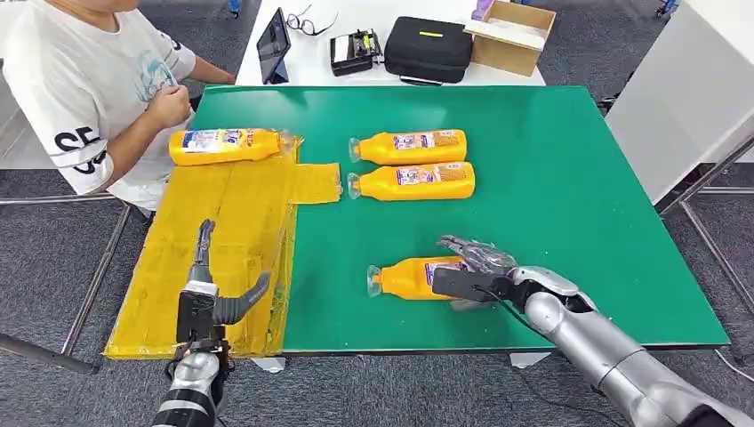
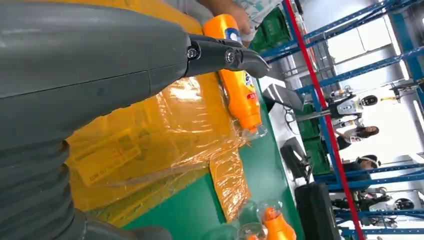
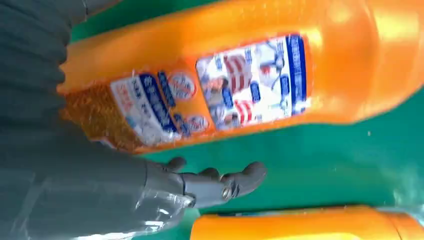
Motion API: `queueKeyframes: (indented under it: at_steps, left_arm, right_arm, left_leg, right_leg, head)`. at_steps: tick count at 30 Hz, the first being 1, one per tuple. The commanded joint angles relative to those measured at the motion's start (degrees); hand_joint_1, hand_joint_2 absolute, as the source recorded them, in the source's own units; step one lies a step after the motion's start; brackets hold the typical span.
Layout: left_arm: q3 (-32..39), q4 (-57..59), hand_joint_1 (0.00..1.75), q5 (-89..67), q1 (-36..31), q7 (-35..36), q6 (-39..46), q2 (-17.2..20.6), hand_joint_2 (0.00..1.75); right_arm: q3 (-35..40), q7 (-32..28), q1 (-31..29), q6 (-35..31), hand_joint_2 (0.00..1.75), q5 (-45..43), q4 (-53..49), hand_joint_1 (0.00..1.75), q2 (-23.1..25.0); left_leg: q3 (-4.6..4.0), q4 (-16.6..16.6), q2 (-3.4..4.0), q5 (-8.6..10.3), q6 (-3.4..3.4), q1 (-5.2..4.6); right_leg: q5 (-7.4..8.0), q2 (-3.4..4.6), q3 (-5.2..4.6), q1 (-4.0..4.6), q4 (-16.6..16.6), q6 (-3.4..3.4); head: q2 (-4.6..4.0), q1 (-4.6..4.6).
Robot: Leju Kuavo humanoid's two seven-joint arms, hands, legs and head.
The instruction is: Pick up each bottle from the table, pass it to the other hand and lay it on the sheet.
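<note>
The right robot hand [image 1: 469, 271] lies over the base end of the nearest bottle [image 1: 405, 277] on the green surface [image 1: 578, 205], fingers draped on it; whether it grips cannot be told. The left robot hand [image 1: 213, 289] hovers spread above the sheet [image 1: 222, 231]. Four bottles: one on the sheet, three on the surface.

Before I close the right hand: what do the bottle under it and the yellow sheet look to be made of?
The bottle looks like glossy orange plastic: bright highlights along its side, a printed label and a clear cap. The sheet looks like thin, shiny yellow film, probably plastic wrap over flat card: it wrinkles and glints in the left wrist view.
</note>
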Motion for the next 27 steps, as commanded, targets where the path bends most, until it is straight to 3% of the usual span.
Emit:
queueKeyframes:
  at_steps: [1, 22, 24, 25, 26, 27]
  left_arm:
    - [-1.27, 5.29, 0.00, 0.71, -2.95, 0.35, -0.02, 0.07, 1.75]
    - [-1.22, 4.86, 0.00, 1.41, -2.97, 0.55, 0.03, 0.46, 1.75]
    - [-1.14, 5.19, 0.00, 1.67, -2.75, 0.90, -0.05, 0.34, 1.75]
    - [-1.14, 5.49, 0.00, 1.77, -2.83, 0.66, 0.06, 0.30, 1.75]
    - [-1.07, 5.61, 0.00, 1.96, -2.86, 0.62, 0.01, 0.26, 1.75]
    - [-1.09, 5.76, 0.00, 2.09, -2.94, 0.61, -0.18, 0.25, 1.75]
  right_arm:
    - [5.72, -0.06, -2.65, -0.81, 1.75, 1.28, 8.57, 0.00, 3.87]
    - [7.31, 0.54, -3.82, -0.81, 1.75, 3.02, 9.58, 0.00, 3.22]
    - [11.03, 1.49, -5.73, 2.09, 1.75, 5.25, 7.68, 0.00, 0.56]
    - [11.58, 1.60, -6.05, 2.02, 1.75, 5.29, 7.09, 0.49, -0.18]
    - [11.63, 1.63, -6.04, 1.84, 1.75, 5.37, 6.98, 1.24, -0.35]
    - [11.92, 1.64, -5.98, 2.02, 1.75, 5.41, 7.12, 1.75, -0.48]
  left_leg:
    - [0.20, -0.05, 0.08, -0.04, -0.02, 0.07]
    - [0.50, -0.03, 0.14, -0.12, -0.03, 0.18]
    - [0.41, -0.02, 0.09, -0.08, -0.02, 0.12]
    - [0.34, 0.00, 0.08, -0.06, -0.01, 0.08]
    - [0.30, 0.01, 0.05, -0.05, 0.00, 0.06]
    - [0.28, -0.01, 0.04, -0.02, 0.00, 0.03]
  right_leg:
    - [-0.01, 0.01, 0.22, 0.10, -0.10, -0.17]
    - [-0.05, 0.00, 0.54, 0.24, -0.18, -0.35]
    - [-0.04, -0.01, 0.43, 0.16, -0.13, -0.25]
    - [-0.04, -0.01, 0.34, 0.11, -0.07, -0.20]
    - [-0.03, -0.02, 0.30, 0.08, -0.05, -0.17]
    - [-0.02, -0.02, 0.26, 0.04, -0.04, -0.12]
  head:
    - [0.00, 0.00]
    - [0.00, 0.00]
    - [0.00, 0.00]
    - [0.00, 0.00]
    - [0.00, 0.00]
    - [0.00, -0.02]
